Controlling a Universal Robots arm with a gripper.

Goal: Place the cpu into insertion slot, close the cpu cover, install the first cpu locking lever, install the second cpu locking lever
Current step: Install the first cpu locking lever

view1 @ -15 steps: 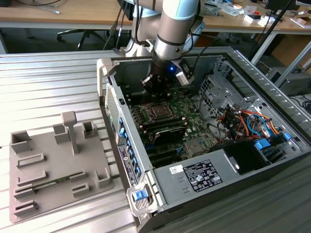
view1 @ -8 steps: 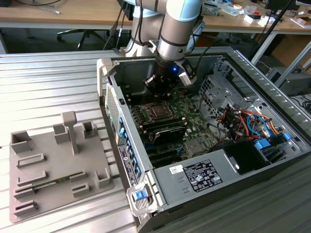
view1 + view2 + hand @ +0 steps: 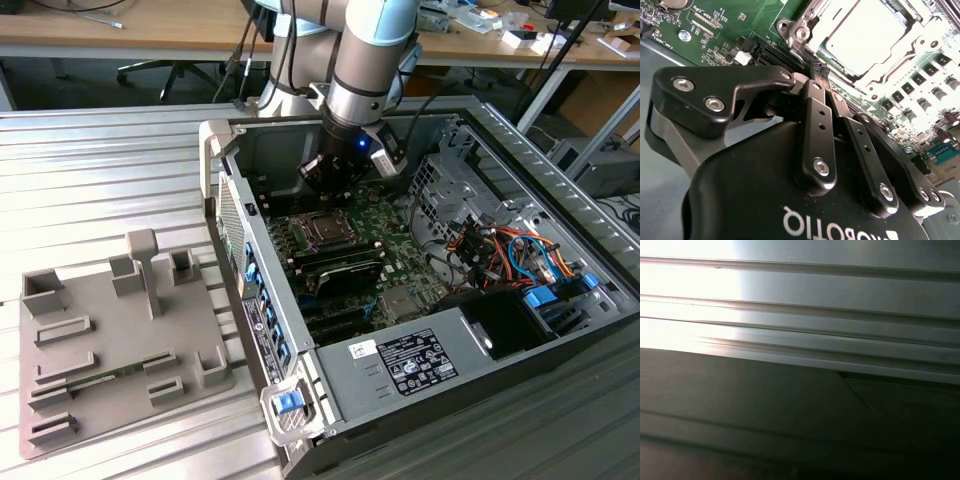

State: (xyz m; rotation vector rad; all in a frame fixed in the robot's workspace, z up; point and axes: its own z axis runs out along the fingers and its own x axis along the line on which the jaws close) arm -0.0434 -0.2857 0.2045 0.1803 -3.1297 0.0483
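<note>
A ribbed grey metal table (image 3: 110,160) is standing in the exterior view. An opened computer case (image 3: 470,400) is lying on its side on it (side panel off, motherboard facing up). Just beside the case, toward the exterior view's left, a grey fixture plate (image 3: 110,350) with raised blocks is resting flat.

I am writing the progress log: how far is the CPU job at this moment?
The cpu already sits in the insertion slot, with the cpu cover down around it. The gripper, fingers together, is at the socket's edge by a thin lever. I cannot tell whether either locking lever is latched.
</note>
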